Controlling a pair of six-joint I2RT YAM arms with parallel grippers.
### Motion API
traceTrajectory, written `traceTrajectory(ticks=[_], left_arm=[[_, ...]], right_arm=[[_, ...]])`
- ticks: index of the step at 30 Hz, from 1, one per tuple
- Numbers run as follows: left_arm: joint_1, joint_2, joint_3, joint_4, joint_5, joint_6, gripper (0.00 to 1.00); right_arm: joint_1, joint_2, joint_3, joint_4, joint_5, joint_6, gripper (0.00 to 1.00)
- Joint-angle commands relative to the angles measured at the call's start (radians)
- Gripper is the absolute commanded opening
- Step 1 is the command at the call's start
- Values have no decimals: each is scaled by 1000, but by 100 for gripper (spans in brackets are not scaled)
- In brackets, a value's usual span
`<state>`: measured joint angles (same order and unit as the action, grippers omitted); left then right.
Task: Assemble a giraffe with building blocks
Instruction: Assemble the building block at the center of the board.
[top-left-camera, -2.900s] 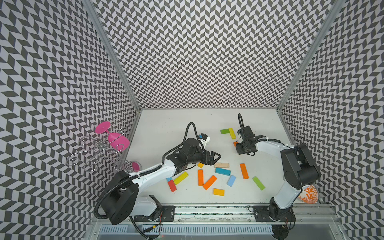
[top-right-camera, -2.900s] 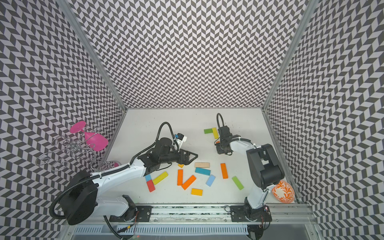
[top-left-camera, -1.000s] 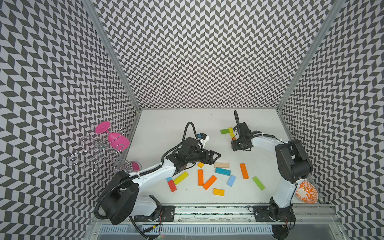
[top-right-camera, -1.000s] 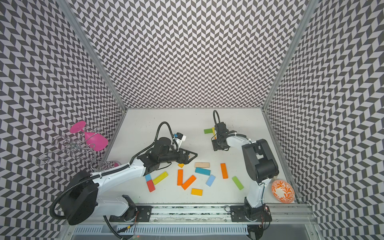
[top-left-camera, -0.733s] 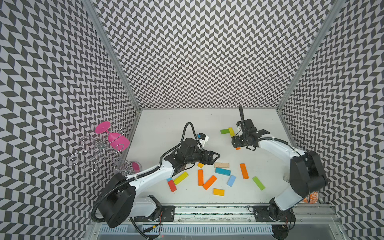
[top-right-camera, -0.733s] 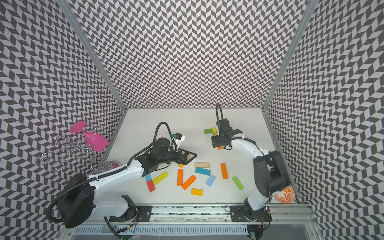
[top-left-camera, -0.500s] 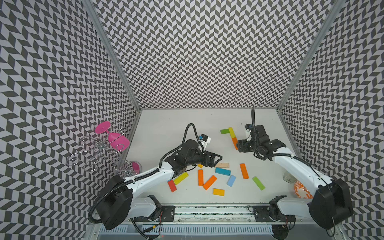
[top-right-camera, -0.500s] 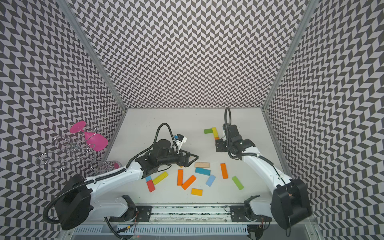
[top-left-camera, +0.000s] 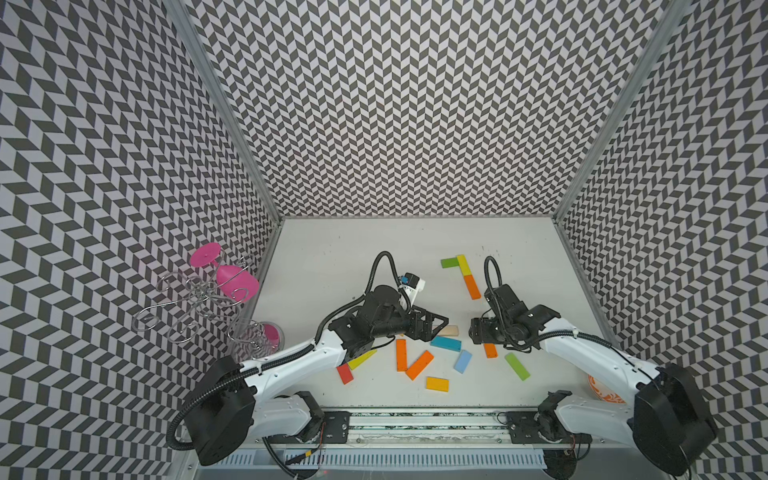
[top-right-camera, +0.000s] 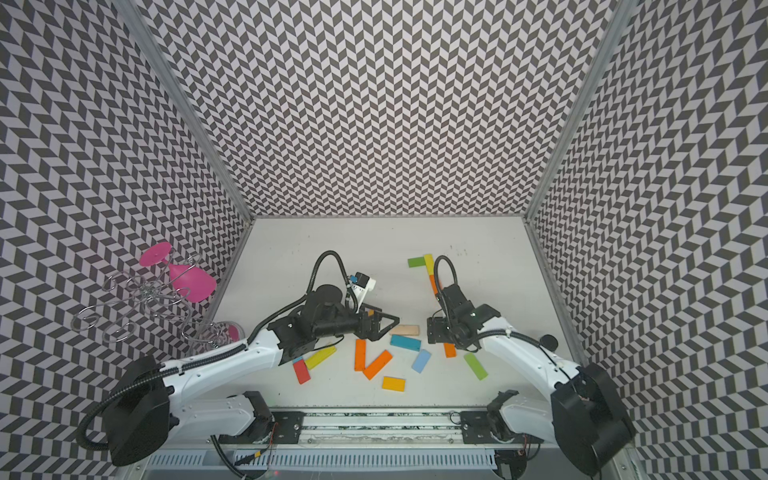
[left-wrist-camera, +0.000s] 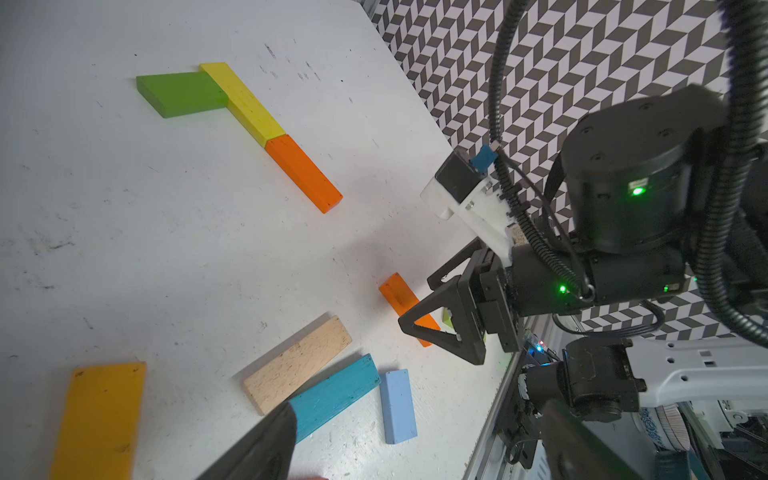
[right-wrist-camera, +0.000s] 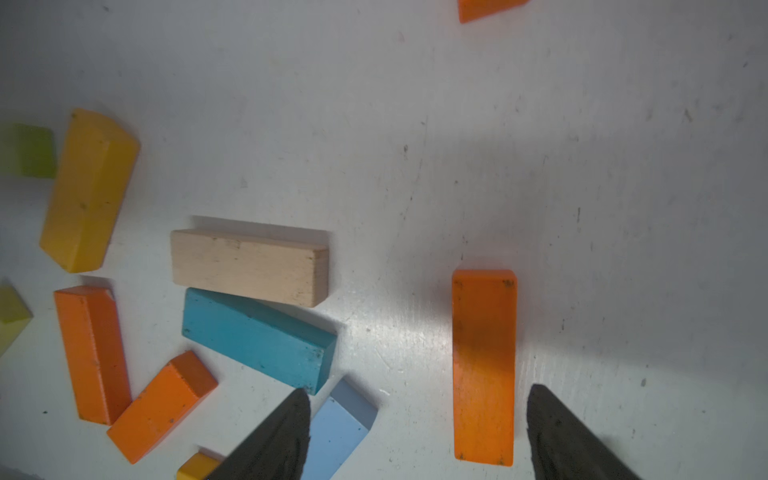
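Observation:
At the back right a green block (top-left-camera: 449, 262), a yellow block (top-left-camera: 462, 264) and an orange block (top-left-camera: 472, 286) lie joined in an L; the left wrist view shows the same green block (left-wrist-camera: 183, 93). Several loose blocks are scattered near the front, among them a wooden one (top-left-camera: 449, 331), a teal one (top-left-camera: 446, 343) and a light blue one (top-left-camera: 463, 361). My right gripper (top-left-camera: 478, 331) (right-wrist-camera: 419, 434) is open just above a loose orange block (right-wrist-camera: 484, 365), which lies between its fingers (right-wrist-camera: 561, 436). My left gripper (top-left-camera: 436, 328) (left-wrist-camera: 415, 453) is open and empty, over the wooden and teal blocks.
A wire rack with pink glasses (top-left-camera: 208, 286) stands by the left wall. An orange patterned bowl (top-left-camera: 602, 388) sits at the front right behind the right arm. Patterned walls close three sides; a metal rail (top-left-camera: 415, 419) runs along the front. The two grippers face each other closely.
The right gripper left the orange block in line under the yellow one, opened wider and swung forward over the loose orange block. The left arm barely moved.

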<state>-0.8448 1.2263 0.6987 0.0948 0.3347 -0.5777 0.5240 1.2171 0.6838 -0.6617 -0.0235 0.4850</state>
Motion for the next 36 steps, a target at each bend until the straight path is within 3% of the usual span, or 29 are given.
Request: traceTrajectory(ticks=[1,15,17,22,24,30,36], left_arm=[[-7,-13,-13,0,-14,-7,93],[-7,19,-2,21,10,3,93],[-7,22,-2,24,10,4,93],[-2,24,3,25,10,13,93],[-1,22,3,22,8,16,93],[18,18,6,15,11,23,93],[30,25,7,22,17,28,93]], right_arm=[[8,10,-16,24,18,72,81],[8,132,-44,73,52,73,70],[8,146,-44,86,52,68,60],[8,180,-17,104,54,59,23],[9,194,15,93,72,45,17],[5,245,163,4,166,-37,16],[-22,311,215,21,119,-158,16]])
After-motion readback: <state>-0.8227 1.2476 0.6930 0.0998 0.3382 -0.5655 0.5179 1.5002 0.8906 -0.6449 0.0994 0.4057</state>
